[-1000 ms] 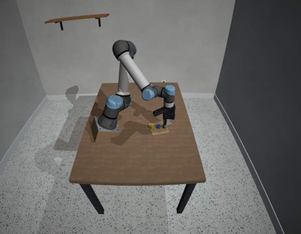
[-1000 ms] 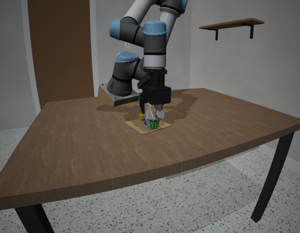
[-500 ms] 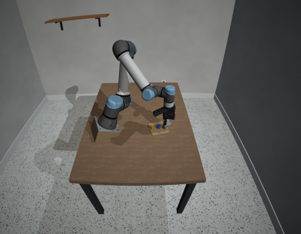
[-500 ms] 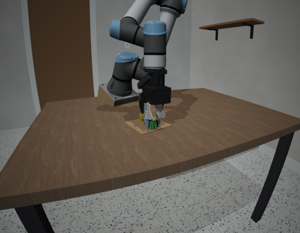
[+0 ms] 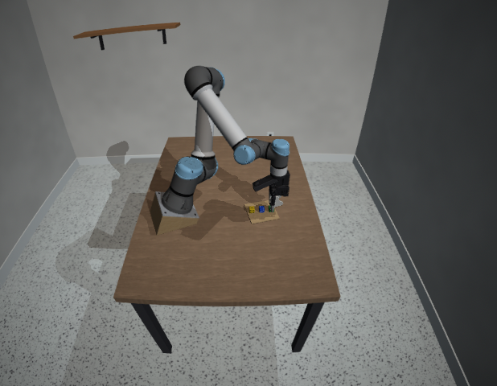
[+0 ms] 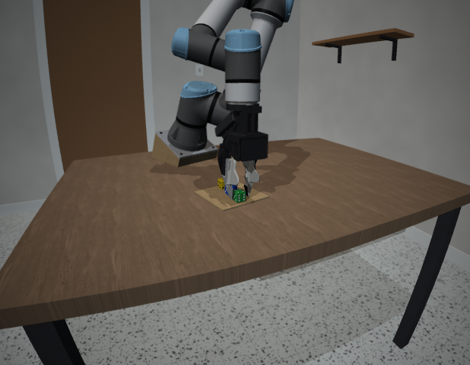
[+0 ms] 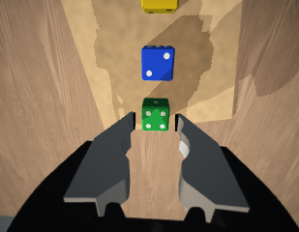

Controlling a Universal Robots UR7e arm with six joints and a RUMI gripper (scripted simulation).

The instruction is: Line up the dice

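Dice on tan mat, wooden table, seemingly grey-walled room; gripper partly open, holding nothing.

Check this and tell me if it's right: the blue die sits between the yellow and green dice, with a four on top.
Wrong number: the wrist view shows a two on top of the blue die. It does sit between the yellow and green dice.

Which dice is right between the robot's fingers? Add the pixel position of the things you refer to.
The green one (image 5: 271,208) (image 6: 239,195) (image 7: 155,119), showing four dots on top. The blue one (image 5: 261,208) (image 7: 158,64) and yellow one (image 5: 252,209) (image 6: 220,183) (image 7: 160,6) sit outside them.
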